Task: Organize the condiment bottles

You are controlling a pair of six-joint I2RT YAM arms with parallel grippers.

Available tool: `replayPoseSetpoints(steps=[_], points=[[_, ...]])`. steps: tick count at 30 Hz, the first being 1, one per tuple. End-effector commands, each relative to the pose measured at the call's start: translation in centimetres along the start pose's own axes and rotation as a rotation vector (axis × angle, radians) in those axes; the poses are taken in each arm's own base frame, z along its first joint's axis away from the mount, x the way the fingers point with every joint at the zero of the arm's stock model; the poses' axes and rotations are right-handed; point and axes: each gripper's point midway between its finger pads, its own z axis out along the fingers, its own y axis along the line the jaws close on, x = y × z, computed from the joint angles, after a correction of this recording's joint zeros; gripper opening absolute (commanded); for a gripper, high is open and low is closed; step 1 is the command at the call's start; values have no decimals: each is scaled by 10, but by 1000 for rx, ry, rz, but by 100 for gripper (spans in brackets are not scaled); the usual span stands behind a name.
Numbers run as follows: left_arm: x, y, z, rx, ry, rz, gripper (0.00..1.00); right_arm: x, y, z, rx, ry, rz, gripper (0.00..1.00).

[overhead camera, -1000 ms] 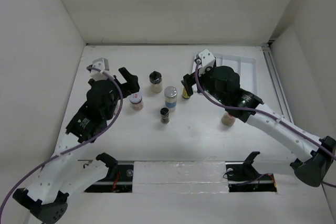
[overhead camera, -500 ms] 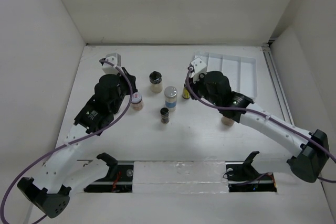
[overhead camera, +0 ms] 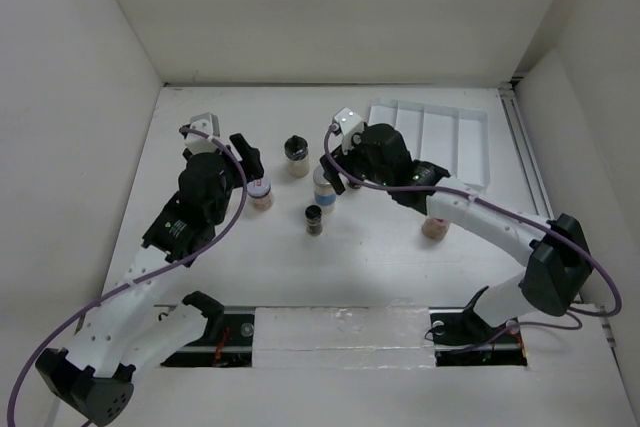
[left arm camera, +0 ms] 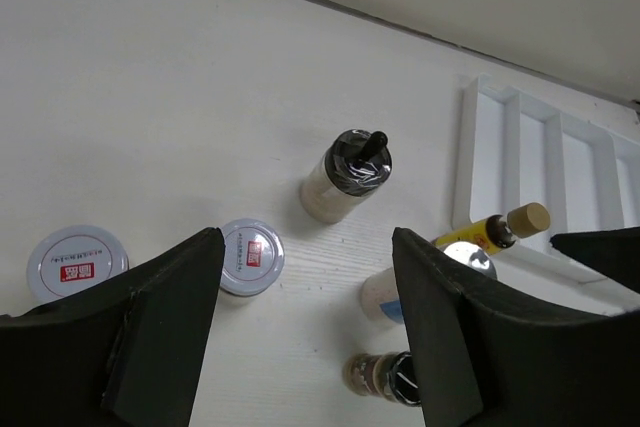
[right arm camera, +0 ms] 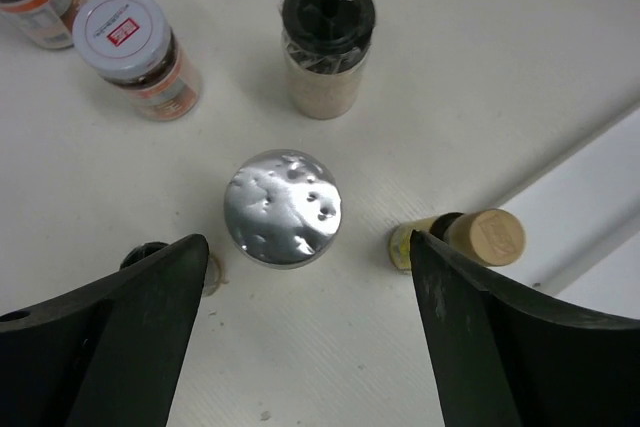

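The condiment bottles stand grouped mid-table. A white-lidded, red-marked jar (overhead camera: pixel 260 193) (left arm camera: pixel 251 255) sits just ahead of my left gripper (overhead camera: pixel 247 154) (left arm camera: pixel 310 347), which hangs open and empty; a second such jar (left arm camera: pixel 77 259) stands beside its left finger. My right gripper (overhead camera: pixel 335 173) (right arm camera: pixel 310 347) hovers open over the foil-topped blue-labelled jar (overhead camera: pixel 322 193) (right arm camera: pixel 283 209). The slim yellow bottle (right arm camera: pixel 470 239) is by its right finger, a small black-capped bottle (overhead camera: pixel 314 219) (right arm camera: pixel 150 252) by its left. A black-capped jar (overhead camera: pixel 295 152) (right arm camera: pixel 328 37) stands farther back. A beige jar (overhead camera: pixel 435 228) sits under the right arm.
The white divided tray (overhead camera: pixel 470 127) (left arm camera: pixel 500 147) lies at the back right, its near corner under the right arm. White walls close the table on the left, back and right. A rail slot runs along the near edge by the arm bases.
My right arm has swung left, from beside the yellow bottle to above the blue-labelled jar. The left wrist has turned and stayed by the red-marked jar. No bottle has moved.
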Motion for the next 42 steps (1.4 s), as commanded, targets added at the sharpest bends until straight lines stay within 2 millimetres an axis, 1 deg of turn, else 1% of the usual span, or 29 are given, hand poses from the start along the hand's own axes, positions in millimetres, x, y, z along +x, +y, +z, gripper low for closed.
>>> replayPoseSetpoints(steps=[1,3,5,6,7,9,10,14,16,18,19,21,22,23,24,25,27,28,31,32,33,35,36,37,38,39,40,41,42], points=[[-8,-6,3,37,-41,-8,64,-39,-31,-24,89,-113,12,87],[-4,-9,5,49,-24,-3,64,-40,-10,-23,-50,-123,8,91],[-6,-10,5,53,-31,-7,64,-25,9,-10,-145,-60,-16,96],[-2,-9,6,49,-24,-3,64,-21,24,-6,-188,-39,-25,97],[-4,-10,6,53,-31,-7,64,-17,29,-1,-198,-21,-28,98],[-7,-8,5,48,-43,-11,64,-5,32,13,-215,18,-25,100],[-3,-7,6,44,-34,-7,64,-6,34,16,-225,19,-24,100],[-8,-8,3,53,-53,-7,64,-7,36,22,-236,16,-34,100],[-8,-8,3,53,-53,-7,64,2,29,30,-190,41,-24,98],[-8,-8,3,53,-53,-7,64,0,24,34,-161,36,-25,95],[-7,-9,3,63,-49,-6,64,4,21,37,-146,48,-25,95],[-7,-9,3,63,-49,-6,64,9,21,42,-143,57,-25,86],[-6,-11,3,71,-45,-6,64,15,22,49,-144,70,-15,85],[-6,-11,3,71,-45,-6,64,15,22,52,-144,71,-15,81],[-6,-11,3,71,-45,-6,64,19,23,55,-145,82,-15,73],[-11,-12,1,78,-60,-13,64,14,22,55,-144,72,-15,58],[-7,-11,2,75,-52,-10,64,-2,22,54,-140,13,-2,48],[-7,-11,2,75,-52,-10,64,-6,22,52,-140,4,7,40],[-10,-11,-1,79,-61,-14,64,-57,14,22,-107,-124,3,40],[-10,-11,-1,79,-61,-14,64,-92,11,-5,-102,-220,1,40],[-10,-11,-1,79,-61,-14,64,-116,7,-20,-82,-304,-10,40],[-9,-13,-1,90,-56,-13,64,-150,-8,-48,-43,-420,-16,40],[-9,-13,-1,90,-56,-13,64,-172,-17,-68,-13,-495,-24,40],[-9,-13,-1,90,-56,-13,64,-178,-26,-72,6,-514,-21,40],[-9,-13,-1,90,-56,-13,64,-184,-48,-77,52,-529,-13,40],[-9,-13,-1,90,-56,-13,64,-197,-59,-83,69,-557,-13,40],[-9,-13,-1,90,-56,-13,64,-203,-69,-83,81,-571,-14,40],[-9,-13,-1,90,-56,-13,64,-202,-91,-82,110,-567,-11,40],[-11,-13,-4,94,-65,-17,64,-214,-103,-85,127,-594,-2,40]])
